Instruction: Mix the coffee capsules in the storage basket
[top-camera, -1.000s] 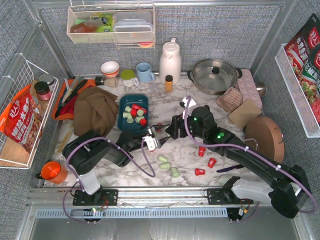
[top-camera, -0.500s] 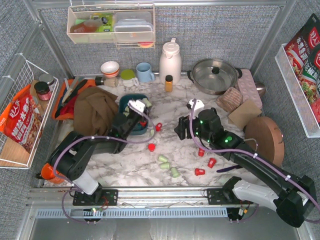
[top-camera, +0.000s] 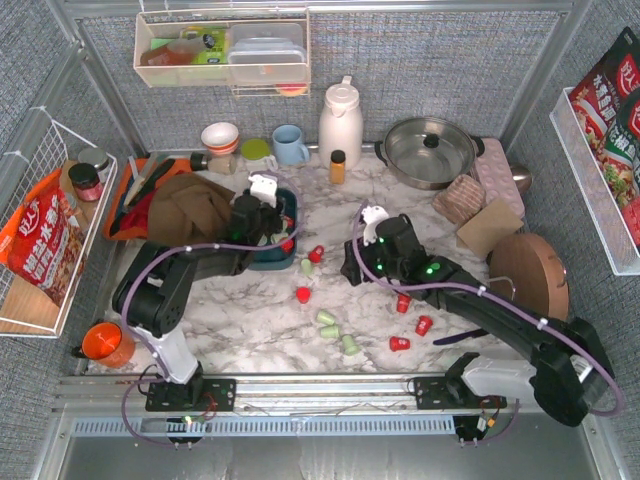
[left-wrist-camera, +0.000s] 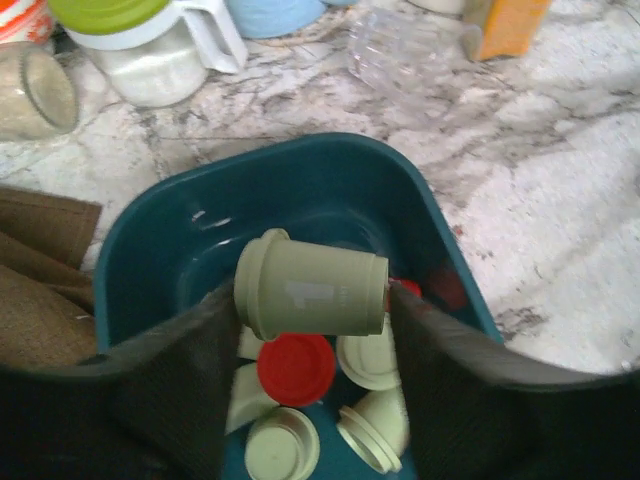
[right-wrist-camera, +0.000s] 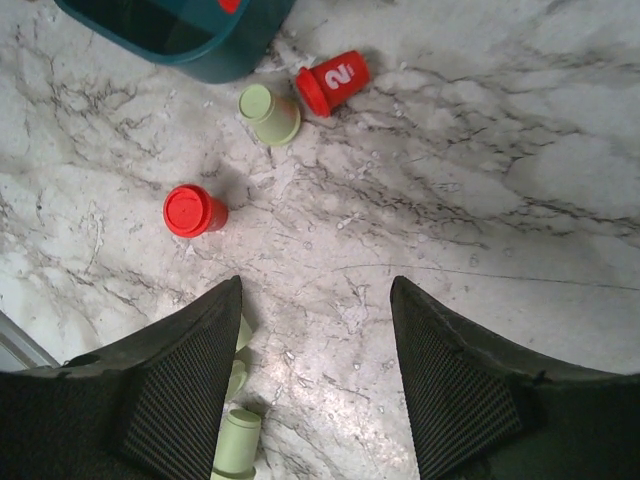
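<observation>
Holding 1 green capsule (left-wrist-camera: 310, 297) sideways over the storage basket (left-wrist-camera: 300, 165), the left fingers (left-wrist-camera: 150, 400) should open low; right fingers (right-wrist-camera: 180, 380) stand apart, empty.

The marble worktop (top-camera: 325, 208) carries the basket (top-camera: 272, 263), a brown cloth (top-camera: 185, 215), a thermos (top-camera: 340, 125), a pot (top-camera: 428, 150), a blue mug (top-camera: 290, 145) and a bottle (top-camera: 338, 166); red and green capsules (top-camera: 303, 294) lie loose.

A: Any writing legible?
B: A white "2" on the red capsule (right-wrist-camera: 335, 78) lying on the marble just beside the teal basket (right-wrist-camera: 215, 55).
A: Anything else?
B: A faint raised mark, perhaps a "1", on the green capsule (left-wrist-camera: 312, 297) above that basket. The red snack bag (top-camera: 42, 245) at the left and the red packets (top-camera: 610, 100) at the right carry Chinese characters, too small to read.
</observation>
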